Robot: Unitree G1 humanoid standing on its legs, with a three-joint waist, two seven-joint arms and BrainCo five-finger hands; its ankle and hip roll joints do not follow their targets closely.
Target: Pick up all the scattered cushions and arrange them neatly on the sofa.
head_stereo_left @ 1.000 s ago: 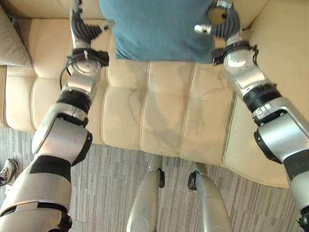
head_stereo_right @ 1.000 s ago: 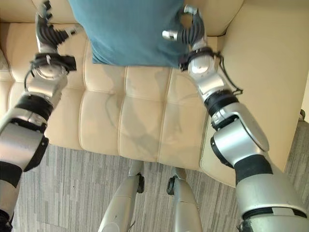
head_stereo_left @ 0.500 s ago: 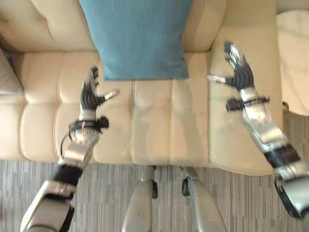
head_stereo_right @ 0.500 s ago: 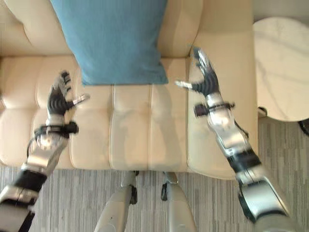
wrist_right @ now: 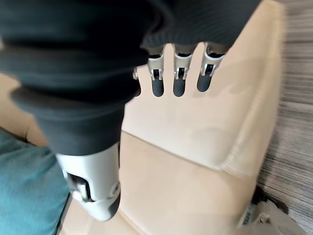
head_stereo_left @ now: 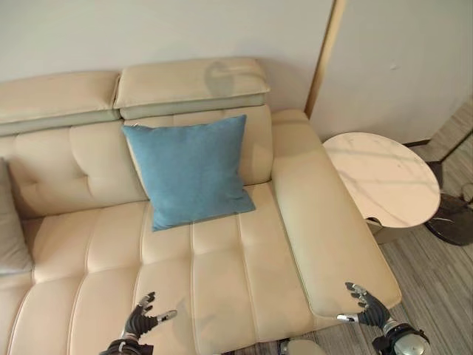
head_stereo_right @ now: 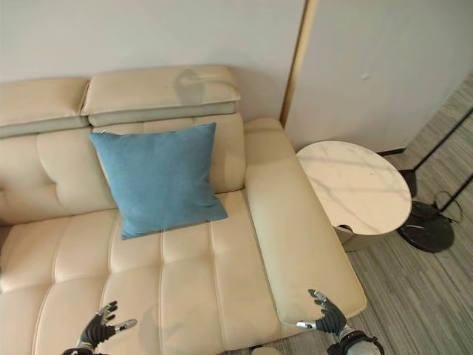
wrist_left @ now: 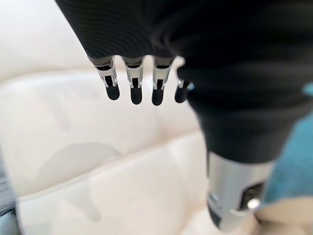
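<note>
Leather, cream and smooth, covers the sofa (head_stereo_left: pixel 222 266), stitched into padded rectangular panels on seat and backrest, with a broad rounded armrest on the robot's right. A blue cushion (head_stereo_left: pixel 191 171), square and of a finely woven cloth, stands on the seat and leans back against the backrest. It is tilted slightly, its lower corner on the right side reaching out over the seat; being square, it has no clear long axis. A grey cushion (head_stereo_left: pixel 10 240) shows partly at the far left edge of the sofa, lying against the seat and backrest.

Beside the armrest stands a round side table (head_stereo_left: pixel 383 179) with a pale, marble-like top. The floor (head_stereo_left: pixel 436 296) has a grey striped carpet.

The left hand (head_stereo_left: pixel 140 319) hovers low over the front of the seat, well apart from the blue cushion, fingers spread and straight, holding nothing. The right hand (head_stereo_left: pixel 367 309) is at the front end of the armrest, fingers likewise spread wide and empty.
</note>
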